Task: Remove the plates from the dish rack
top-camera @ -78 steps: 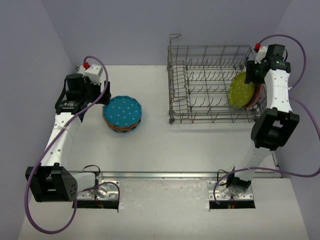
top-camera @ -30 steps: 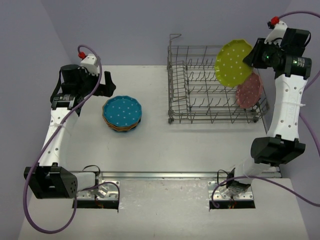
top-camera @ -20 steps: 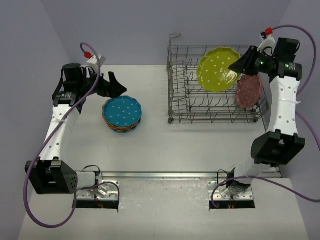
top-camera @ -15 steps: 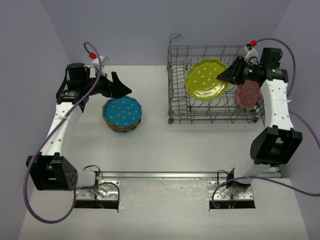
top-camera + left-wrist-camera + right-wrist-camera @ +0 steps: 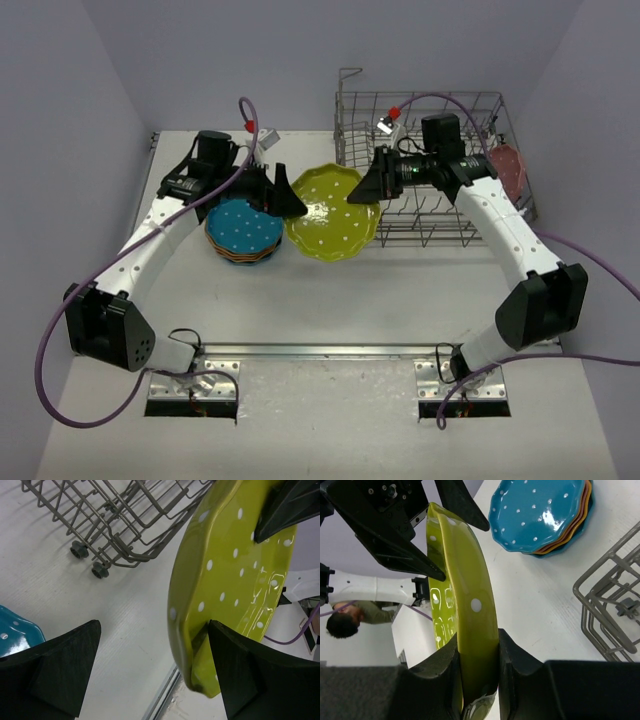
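Observation:
My right gripper [image 5: 365, 190] is shut on the right rim of a yellow-green dotted plate [image 5: 332, 212], held above the table between the dish rack [image 5: 430, 150] and a stack of plates. In the right wrist view both pads pinch the plate [image 5: 465, 595] at my right gripper [image 5: 477, 680]. My left gripper [image 5: 285, 200] is open and straddles the plate's left rim. In the left wrist view the plate [image 5: 230, 575] rests against the right finger [image 5: 245, 675], while the left finger [image 5: 60, 665] stands well apart. A pink plate [image 5: 510, 170] stands in the rack's right end.
A stack of plates with a teal-blue one on top [image 5: 243, 228] lies on the table just left of the held plate, under my left arm. The rack's castors and wire corner [image 5: 95, 565] are close behind the plate. Walls enclose the table on three sides.
My right arm has carried the yellow-green plate from above the rack leftward to above the table's middle. My left gripper has swung right to meet its rim, jaws narrowing a little.

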{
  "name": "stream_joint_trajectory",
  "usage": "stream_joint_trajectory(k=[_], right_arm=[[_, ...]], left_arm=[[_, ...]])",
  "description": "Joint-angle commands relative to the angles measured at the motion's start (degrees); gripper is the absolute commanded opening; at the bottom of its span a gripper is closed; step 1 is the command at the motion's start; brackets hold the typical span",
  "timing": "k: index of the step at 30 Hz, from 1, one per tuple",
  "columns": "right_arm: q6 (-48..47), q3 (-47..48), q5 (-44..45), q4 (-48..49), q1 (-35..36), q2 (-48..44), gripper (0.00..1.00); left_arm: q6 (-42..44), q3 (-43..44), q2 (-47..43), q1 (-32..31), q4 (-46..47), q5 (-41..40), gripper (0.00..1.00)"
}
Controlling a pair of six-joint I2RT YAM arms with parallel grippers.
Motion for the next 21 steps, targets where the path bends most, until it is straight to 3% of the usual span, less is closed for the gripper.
stream_joint_trajectory(k=[1,7,11,13,14,17,21], right_arm=[[-0.40,-0.11,-4.68,5.30,2.46,-2.52,0.00],[-1.14,-0.17,-4.44,5.38,4.53,-1.35,0.00],[-0.88,2.20,-4.61,5.13,4.82,0.61,0.00],[-0.71,2.80,-4.78,5.13,4.82,0.96,0.00],[-0.35,3.11,-5.14,5.48,4.82,1.25,0.00],[0.19,3.34,-5.48,5.81,4.82,1.60,0.01],[0.45,2.41,-5.07,5.40,4.83,1.86,0.31]], left_arm=[[1.00,1.87,0.03,-1.27,0.32,-0.58,0.81],[0.83,1.11,0.43,-1.28,1.42,6.31,0.54],[0.13,-0.69,0.35,-1.27,2.69,13.34,0.30],[0.21,-1.03,0.26,-1.27,2.36,13.11,0.08],[0.77,-1.26,0.12,-1.27,1.78,12.75,0.01],[1.51,-2.22,0.07,-0.79,0.68,13.90,0.00],[0.66,-3.91,-0.18,3.31,0.51,18.36,0.00]])
